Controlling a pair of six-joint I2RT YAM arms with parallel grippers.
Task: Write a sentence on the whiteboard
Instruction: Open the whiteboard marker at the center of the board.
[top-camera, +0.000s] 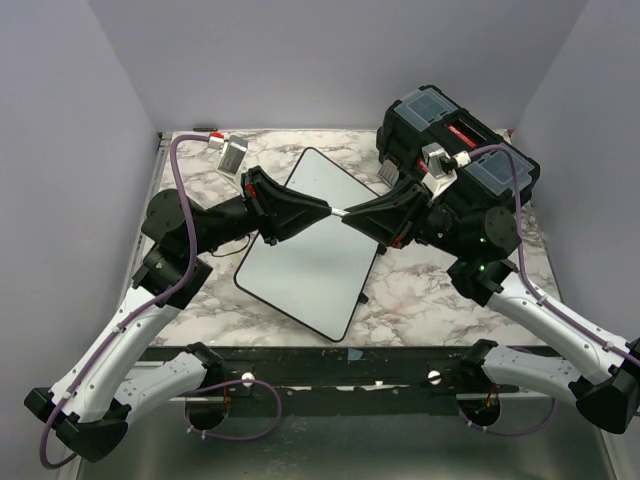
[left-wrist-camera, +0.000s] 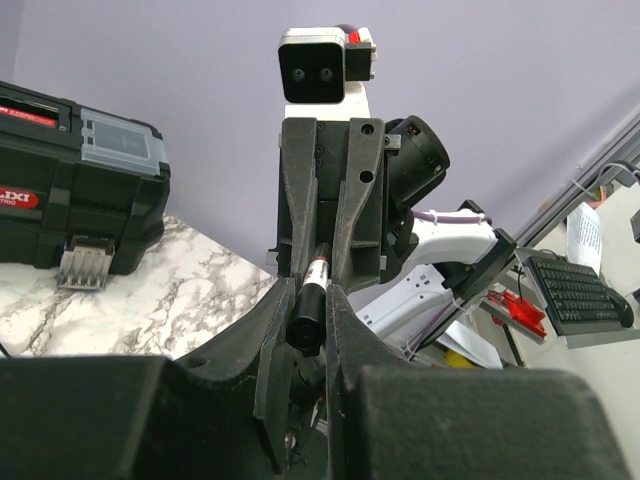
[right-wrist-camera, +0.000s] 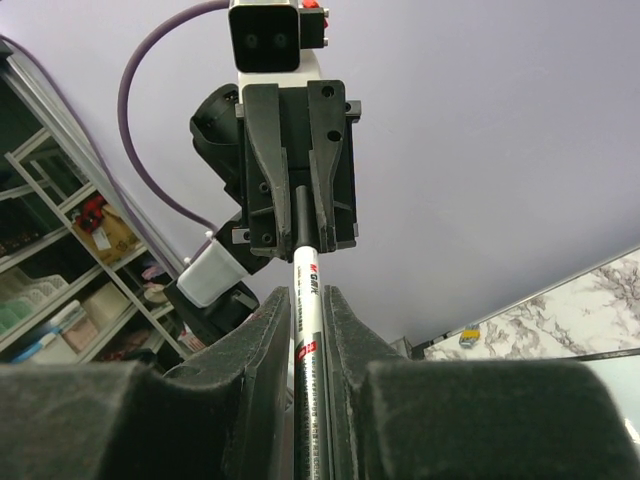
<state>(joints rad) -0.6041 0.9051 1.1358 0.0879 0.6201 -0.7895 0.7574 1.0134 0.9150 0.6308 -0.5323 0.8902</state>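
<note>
The left pincer (top-camera: 322, 209) is pinching the black end of a marker (top-camera: 338, 211), and the right pincer (top-camera: 355, 214) is open around its white barrel. Both are hovering over the whiteboard (top-camera: 300, 270) (lying askew in the middle of the table (top-camera: 430, 300)).

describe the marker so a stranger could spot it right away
Find the whiteboard lying on the marbled table. Above it the left pincer and right pincer meet tip to tip. The marker is the thin white stick bridging them, the only pale sliver amid the black parts.
</note>
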